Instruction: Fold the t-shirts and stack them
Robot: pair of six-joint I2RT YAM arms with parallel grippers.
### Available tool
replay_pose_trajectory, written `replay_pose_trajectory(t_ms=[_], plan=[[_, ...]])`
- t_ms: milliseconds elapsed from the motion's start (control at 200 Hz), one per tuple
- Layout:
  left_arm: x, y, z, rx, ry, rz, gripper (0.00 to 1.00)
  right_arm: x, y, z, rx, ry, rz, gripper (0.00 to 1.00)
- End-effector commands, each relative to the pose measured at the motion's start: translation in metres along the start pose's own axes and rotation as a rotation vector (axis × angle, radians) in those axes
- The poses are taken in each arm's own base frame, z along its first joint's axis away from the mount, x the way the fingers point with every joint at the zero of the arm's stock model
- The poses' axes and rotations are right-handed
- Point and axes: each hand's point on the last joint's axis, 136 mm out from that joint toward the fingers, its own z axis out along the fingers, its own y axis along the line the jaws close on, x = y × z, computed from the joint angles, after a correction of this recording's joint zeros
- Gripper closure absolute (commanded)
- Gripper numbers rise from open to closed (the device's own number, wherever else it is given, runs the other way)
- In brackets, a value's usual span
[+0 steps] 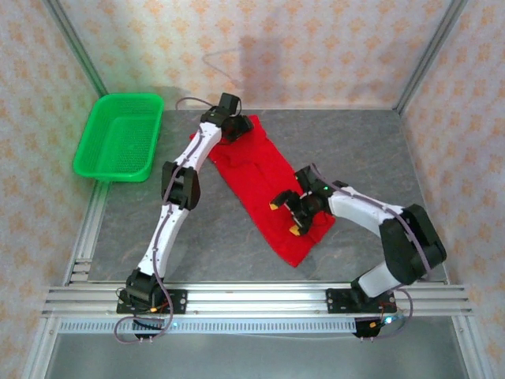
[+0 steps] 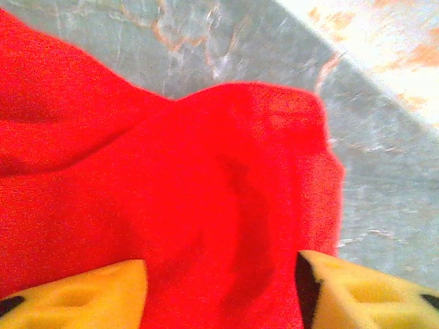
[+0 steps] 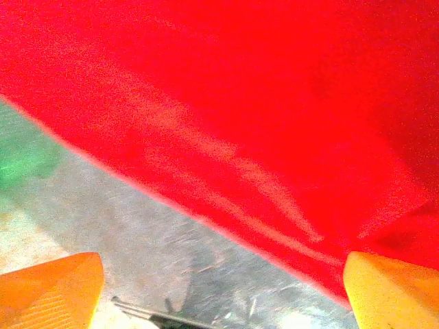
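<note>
The grey tabletop [image 1: 355,150] carries 1 bright red t-shirt [image 1: 256,170], which lies as a long rumpled strip running slantwise. A green mesh basket [image 1: 112,175] sits well apart from the t-shirt, off its far-left side. The left hand [image 2: 221,271] is at the t-shirt's far end, its 2 yellow fingers [image 2: 89,295] apart with loose red cloth between them. The right hand [image 1: 285,218] is over the t-shirt's near end, spread wide across the cloth's edge.

Bright red t-shirt [image 1: 254,170], long diagonal strip
</note>
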Motion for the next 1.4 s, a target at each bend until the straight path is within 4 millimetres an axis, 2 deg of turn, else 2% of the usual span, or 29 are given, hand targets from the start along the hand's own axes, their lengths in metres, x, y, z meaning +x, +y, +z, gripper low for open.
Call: replay_pose_trajectory(t_ms=[0,65,120,175,230,330,390,405,535,590,696,816,926,1061,1076,1136,1286,1396], plan=[[-0.078,-0.094,-0.153,0.237,-0.214,0.048,0.33,-0.003,0.033,-0.054,-0.049,-0.069,-0.116,0.09],[-0.098,-0.102,-0.213,0.241,-0.293,0.081,0.28,-0.016,0.036,-0.077,0.002,-0.123,-0.239,0.09],[-0.105,-0.099,-0.255,0.220,-0.332,0.099,0.22,-0.032,0.031,-0.092,0.067,-0.160,-0.306,0.08],[-0.104,-0.093,-0.289,0.188,-0.344,0.120,0.21,-0.049,0.028,-0.103,0.103,-0.173,-0.359,0.08],[-0.094,-0.086,-0.314,0.147,-0.337,0.147,0.21,-0.067,0.023,-0.111,0.147,-0.198,-0.403,0.08],[-0.070,-0.065,-0.345,0.053,-0.313,0.180,0.20,-0.099,0.016,-0.117,0.202,-0.221,-0.465,0.08],[-0.054,-0.045,-0.351,-0.014,-0.288,0.207,0.21,-0.112,0.016,-0.115,0.224,-0.224,-0.506,0.08],[-0.050,-0.046,-0.362,-0.011,-0.300,0.213,0.21,-0.116,0.015,-0.114,0.232,-0.226,-0.516,0.08],[-0.018,-0.016,-0.366,-0.048,-0.266,0.185,0.20,-0.130,0.013,-0.095,0.239,-0.179,-0.558,0.09],[-0.006,-0.007,-0.361,-0.047,-0.245,0.166,0.20,-0.131,0.009,-0.082,0.230,-0.149,-0.558,0.10],[0.020,0.004,-0.336,-0.053,-0.176,0.133,0.20,-0.130,0.000,-0.058,0.199,-0.094,-0.534,0.13],[0.055,-0.002,-0.290,-0.072,-0.095,0.180,0.21,-0.128,-0.008,-0.036,0.151,-0.060,-0.508,0.19],[0.084,-0.002,-0.236,-0.091,-0.009,0.164,0.24,-0.120,-0.010,-0.022,0.083,-0.022,-0.468,0.27],[0.108,0.005,-0.179,-0.155,0.044,0.160,0.26,-0.106,-0.036,-0.017,0.115,0.008,-0.425,0.29],[0.113,0.011,-0.166,-0.175,0.061,0.154,0.26,-0.104,-0.039,-0.017,0.120,0.008,-0.420,0.29],[0.121,0.018,-0.142,-0.204,0.078,0.143,0.27,-0.097,-0.052,-0.017,0.137,0.007,-0.386,0.29],[0.133,0.039,-0.093,-0.298,0.100,0.129,0.28,-0.076,-0.085,-0.020,0.174,-0.002,-0.282,0.27],[0.134,0.052,-0.065,-0.353,0.105,0.126,0.28,-0.066,-0.111,-0.019,0.202,-0.029,-0.218,0.25]])
